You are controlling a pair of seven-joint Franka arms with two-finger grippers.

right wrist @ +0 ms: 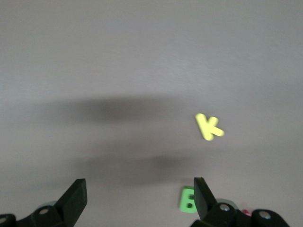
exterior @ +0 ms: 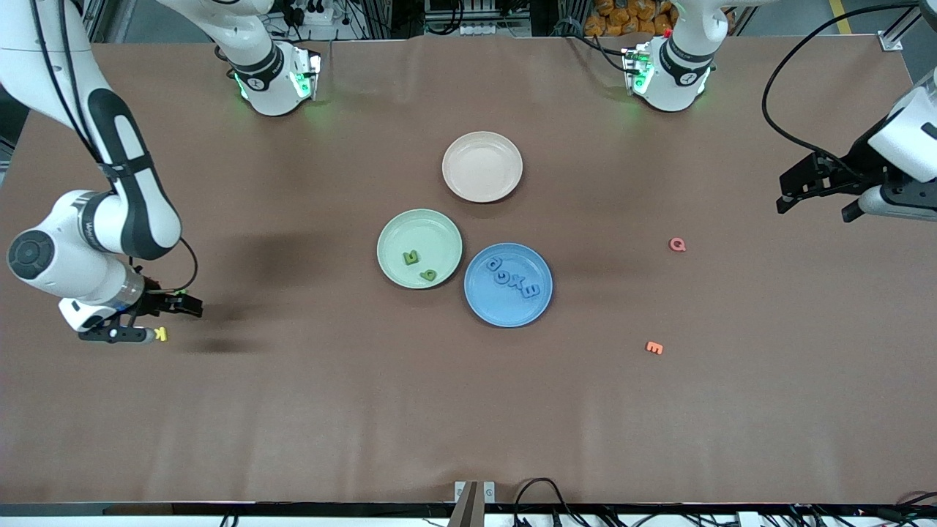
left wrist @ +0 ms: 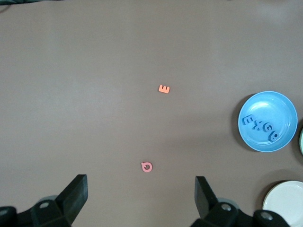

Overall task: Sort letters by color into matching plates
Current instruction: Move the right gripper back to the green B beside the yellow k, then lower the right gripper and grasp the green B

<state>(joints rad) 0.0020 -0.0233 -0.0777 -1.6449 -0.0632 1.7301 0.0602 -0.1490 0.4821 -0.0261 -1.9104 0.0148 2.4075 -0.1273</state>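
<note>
1. A brown table cover spans the whole workspace, with the two arm bases along its far edge and cables at the near edge.
2. The pale green plate sits mid-table holding two green letters; touching its rim, a little nearer the front camera, the blue plate holds four blue letters. A beige-pink plate lies farther from the camera, empty.
3. A green letter shows best in the right wrist view, just beside the yellow K and right by one finger of the right gripper. From the front it is partly hidden under that arm.
4. The right gripper hangs low at the right arm's end of the table, jaws spread wide, holding nothing. It is plainly the nearer arm for this green letter, which lies off-centre from the jaws, so a small sideways shift seems needed.
5. The left gripper waits over the left arm's end, jaws wide and empty. A red Q and orange E lie on that side.
6. Open cloth lies between the right gripper and the green plate; the table edge is close by.
</note>
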